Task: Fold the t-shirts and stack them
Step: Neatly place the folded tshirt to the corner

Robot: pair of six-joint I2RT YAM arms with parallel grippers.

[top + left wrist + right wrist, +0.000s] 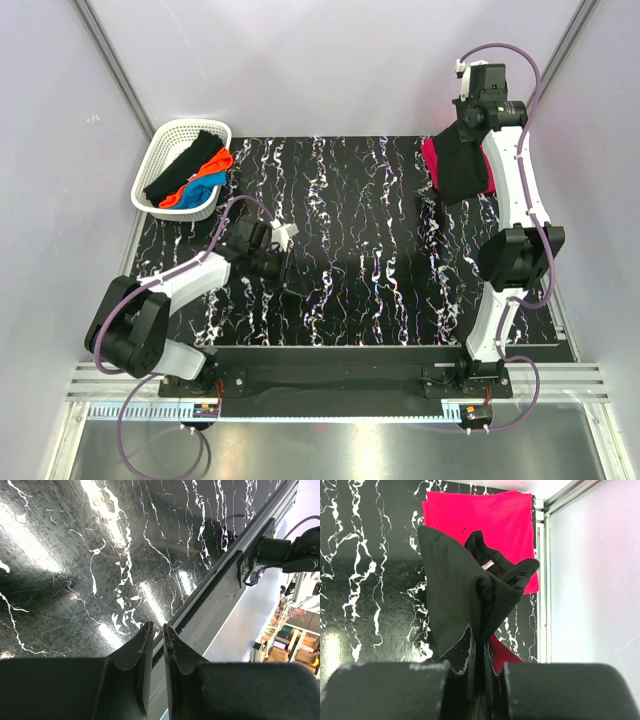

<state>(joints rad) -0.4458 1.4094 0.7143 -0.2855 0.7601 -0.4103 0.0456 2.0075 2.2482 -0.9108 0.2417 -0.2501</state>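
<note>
My right gripper [468,132] [482,652] hangs at the back right corner, shut on a bunched black t-shirt [462,170] [455,595] that dangles from it. Directly under that cloth a bright pinkish-red t-shirt [431,160] [480,515] lies folded flat on the table. More t-shirts, black [185,160], orange [207,170] and blue [203,189], lie piled in the basket. My left gripper [288,268] [157,626] hovers low over the left-centre of the table, its fingers a narrow gap apart with nothing between them.
The white lattice basket [160,150] stands at the back left corner. The black marbled table [360,230] ends at a metal rail [220,590] along the near edge. Grey walls close the sides, and the right one is near my right gripper.
</note>
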